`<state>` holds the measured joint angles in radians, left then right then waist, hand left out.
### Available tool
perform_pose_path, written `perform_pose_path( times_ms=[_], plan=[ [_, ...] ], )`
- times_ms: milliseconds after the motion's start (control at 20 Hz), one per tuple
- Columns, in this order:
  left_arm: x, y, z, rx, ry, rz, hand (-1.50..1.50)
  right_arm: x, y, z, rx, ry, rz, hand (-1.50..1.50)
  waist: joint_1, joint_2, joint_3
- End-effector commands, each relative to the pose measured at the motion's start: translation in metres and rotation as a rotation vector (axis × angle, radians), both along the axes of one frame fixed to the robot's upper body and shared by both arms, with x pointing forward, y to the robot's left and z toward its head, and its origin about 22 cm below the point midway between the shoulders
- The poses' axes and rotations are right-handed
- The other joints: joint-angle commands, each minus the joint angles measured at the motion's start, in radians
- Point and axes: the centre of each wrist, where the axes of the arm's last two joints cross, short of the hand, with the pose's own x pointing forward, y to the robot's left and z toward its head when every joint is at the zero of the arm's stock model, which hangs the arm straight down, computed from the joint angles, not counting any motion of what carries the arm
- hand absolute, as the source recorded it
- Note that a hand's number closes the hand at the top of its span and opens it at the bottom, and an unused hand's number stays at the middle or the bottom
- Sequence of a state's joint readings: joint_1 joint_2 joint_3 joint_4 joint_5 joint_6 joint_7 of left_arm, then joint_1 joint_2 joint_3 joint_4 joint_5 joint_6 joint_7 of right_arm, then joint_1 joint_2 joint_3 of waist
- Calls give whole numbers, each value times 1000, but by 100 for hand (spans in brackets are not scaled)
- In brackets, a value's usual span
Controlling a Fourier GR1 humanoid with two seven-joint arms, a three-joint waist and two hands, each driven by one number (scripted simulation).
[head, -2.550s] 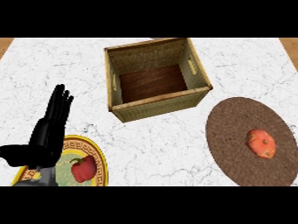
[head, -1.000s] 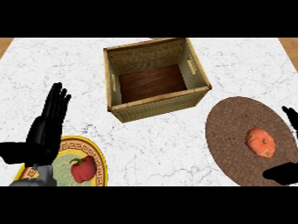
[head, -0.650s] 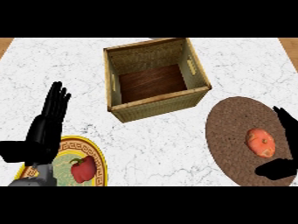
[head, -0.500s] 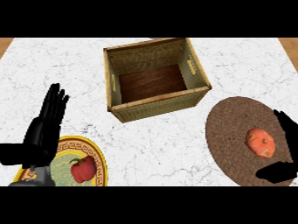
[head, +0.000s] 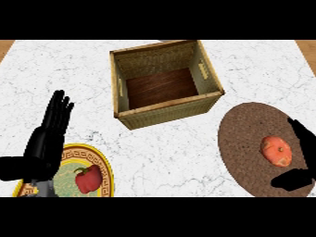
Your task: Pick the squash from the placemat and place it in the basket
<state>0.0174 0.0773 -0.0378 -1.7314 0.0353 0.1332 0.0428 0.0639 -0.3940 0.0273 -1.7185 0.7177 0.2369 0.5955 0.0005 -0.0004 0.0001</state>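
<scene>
Head view, the only view.

- Square woven wicker basket (head: 161, 114) with a dark wooden floor stands upright on the white marbled counter top (head: 64, 69), up from centre. Nothing shows inside it. The near wall hides the front strip of its floor.
- Round brown placemat (head: 245, 130) lies at right, near the basket's right corner but apart from it. Its lower edge is cut off by the frame, and its right edge is covered by the right hand.
- Small orange squash (head: 276, 151) lies on the placemat, right of the mat's middle, well apart from the basket. Its stem end cannot be made out.
- Right hand (head: 315, 159): black, over the placemat's right side, just beside the squash. Fingers straight, thumb spread out below the squash; it holds nothing. Cannot tell whether any part touches the squash. Wrist and forearm are mostly out of frame.
- Left hand (head: 42, 147): black, at lower left, fingers straight and pointing up, thumb out to the left, holding nothing. It rests there and covers the left part of a round yellow-rimmed patterned plate (head: 105, 169).
- On the plate is a red bell pepper. The plate's lower part is cut off.
</scene>
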Motion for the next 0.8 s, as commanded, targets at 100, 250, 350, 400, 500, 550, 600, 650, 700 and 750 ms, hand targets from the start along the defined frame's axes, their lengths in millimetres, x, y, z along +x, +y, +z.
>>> perform_pose_path(
  times_ms=[100,250,350,400,500,550,600,650,700,750],
  plan=[
    [9,3,-8,7,-5,0,0,-8,13,-13,11,13,13,-150,-2,0,0],
    [7,-7,-20,1,-15,14,0,-3,-3,-9,19,20,8,-150,-2,0,0],
    [19,4,17,11,-12,7,0,6,1,-31,10,8,3,-150,-1,0,0],
    [17,-8,-6,-2,-7,-2,0,16,0,-35,-2,3,14,-150,0,1,0],
    [-4,14,-14,-6,1,-5,0,4,-12,-24,22,13,1,-150,0,0,0],
    [-4,-10,-10,-5,-2,7,0,2,4,-32,19,18,1,-150,0,0,0],
    [7,5,1,-3,15,-5,0,16,12,-32,24,21,-4,-150,1,0,0],
    [13,0,-3,-4,-2,-11,0,16,3,-21,17,22,-5,-150,-1,0,0],
    [17,2,-2,2,-9,13,0,6,10,-43,17,10,-11,-150,-1,0,0],
    [13,22,-4,-10,-7,12,0,23,-8,-50,21,7,-1,-150,2,1,0]
  ],
)
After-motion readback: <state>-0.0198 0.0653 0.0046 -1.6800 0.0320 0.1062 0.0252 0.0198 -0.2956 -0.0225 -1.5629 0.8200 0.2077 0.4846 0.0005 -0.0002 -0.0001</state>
